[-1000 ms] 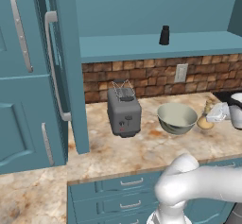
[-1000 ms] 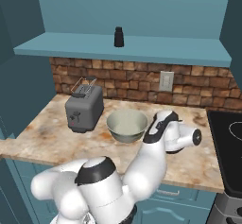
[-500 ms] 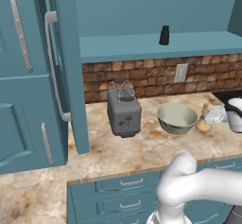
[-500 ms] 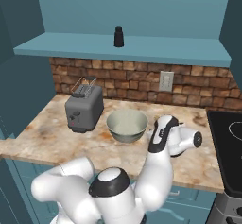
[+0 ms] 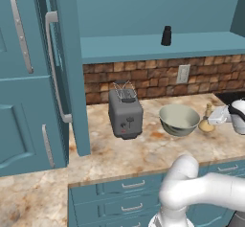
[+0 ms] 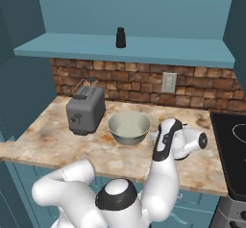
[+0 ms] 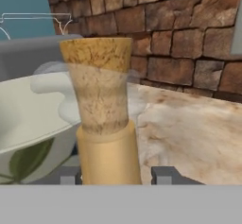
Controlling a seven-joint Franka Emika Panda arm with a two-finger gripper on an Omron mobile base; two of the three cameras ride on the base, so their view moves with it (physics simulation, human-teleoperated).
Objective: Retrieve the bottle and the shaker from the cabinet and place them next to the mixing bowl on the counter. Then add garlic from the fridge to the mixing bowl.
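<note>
This is a home kitchen. There is a stone counter (image 5: 143,149) with a toaster (image 5: 125,113) and a bowl (image 5: 179,119), a brick wall (image 6: 134,80) behind with a socket (image 6: 168,82), teal drawers (image 5: 119,197), a fridge (image 5: 28,77) and a stove (image 6: 233,140).

The white arm rises from the base, bends at a rounded elbow and reaches forward and low to the right; the wrist is turned so the hand lies roughly level, pointing leftward; the gripper (image 7: 116,176) has its two dark fingertips (image 7: 163,175) open, one on each side of the bottle (image 7: 105,119), not yet clamped on it.
</note>
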